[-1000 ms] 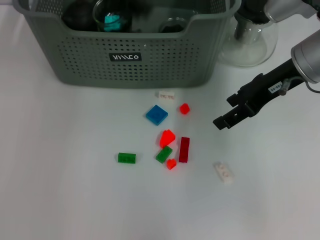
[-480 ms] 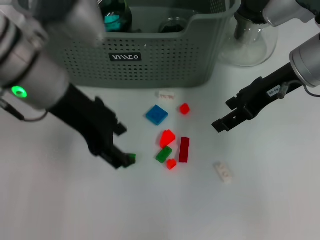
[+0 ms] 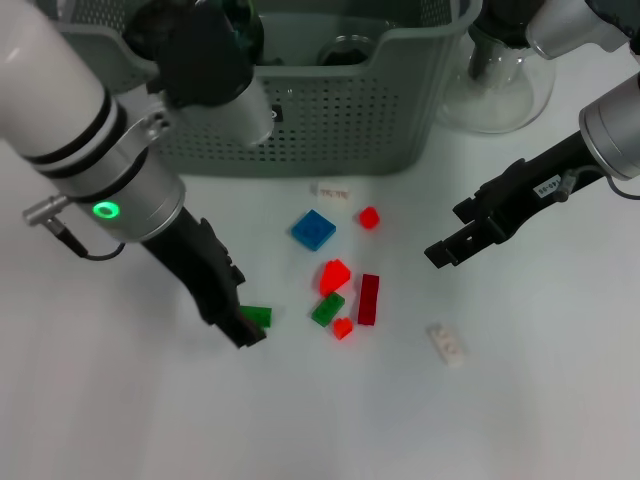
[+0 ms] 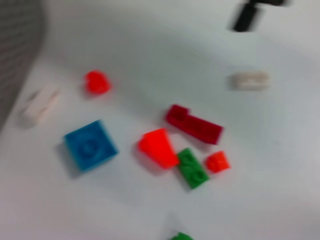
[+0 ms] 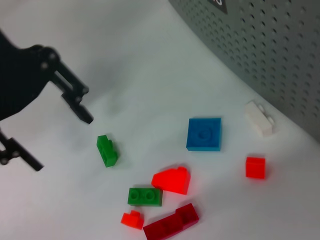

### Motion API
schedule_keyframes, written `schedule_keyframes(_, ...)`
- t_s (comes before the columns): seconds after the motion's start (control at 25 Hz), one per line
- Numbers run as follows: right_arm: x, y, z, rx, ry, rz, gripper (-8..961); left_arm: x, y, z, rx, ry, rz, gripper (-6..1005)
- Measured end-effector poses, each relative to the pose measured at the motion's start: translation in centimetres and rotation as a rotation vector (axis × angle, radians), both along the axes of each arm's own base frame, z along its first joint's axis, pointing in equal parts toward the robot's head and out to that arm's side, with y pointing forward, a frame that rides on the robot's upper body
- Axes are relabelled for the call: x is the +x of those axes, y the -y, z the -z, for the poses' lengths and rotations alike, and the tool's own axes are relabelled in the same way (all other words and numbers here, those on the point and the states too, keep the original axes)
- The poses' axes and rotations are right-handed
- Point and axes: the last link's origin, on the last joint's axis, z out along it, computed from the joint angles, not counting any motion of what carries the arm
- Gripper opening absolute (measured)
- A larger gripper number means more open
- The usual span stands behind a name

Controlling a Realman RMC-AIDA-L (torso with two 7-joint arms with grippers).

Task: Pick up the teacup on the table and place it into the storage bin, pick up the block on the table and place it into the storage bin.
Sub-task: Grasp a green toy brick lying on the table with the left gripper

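Your white counter point(image 3: 120, 420) carries everything here. At its far edge stands the large grey-green perforated plastic storage bin point(image 3: 330, 110) with cut-out handles; its small black label point(image 5: 220, 4) has white lettering, too stylised to read. A clear glass cup point(image 3: 345, 48) sits inside the bin, and a clear glass teapot point(image 3: 500, 85) stands just beside the bin on your right.

Your left gripper point(image 3: 238, 315) is still above the counter, fingers apart, approaching the loose green rectangular block point(image 3: 257, 316); it is not yet between them. A green light point(image 3: 102, 210) shows on that arm's wrist.

Your right gripper point(image 3: 447, 243) hangs over the counter on the right, apart from all the blocks; it's open.

Remaining blocks lie on the counter in front of the bin:
- blue square plate point(image 3: 314, 229)
- dark red long brick point(image 3: 368, 298)
- bright red wedge point(image 3: 335, 274)
- second green brick point(image 3: 327, 308), touching the wedge
- white brick point(image 3: 333, 188) near the bin wall
- white brick point(image 3: 447, 345) off to the right
- small red cube point(image 3: 369, 217)
- small red piece point(image 3: 343, 327)
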Motion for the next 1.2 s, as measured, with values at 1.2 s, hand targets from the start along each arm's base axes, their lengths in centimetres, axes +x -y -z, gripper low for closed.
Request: schedule_keyframes(1.2, 0.0, 0.0, 0.0, 0.002, 0.001, 0.001, 897, -1.8, -1.0, 3.8, -0.030, -0.012, 0.173, 707)
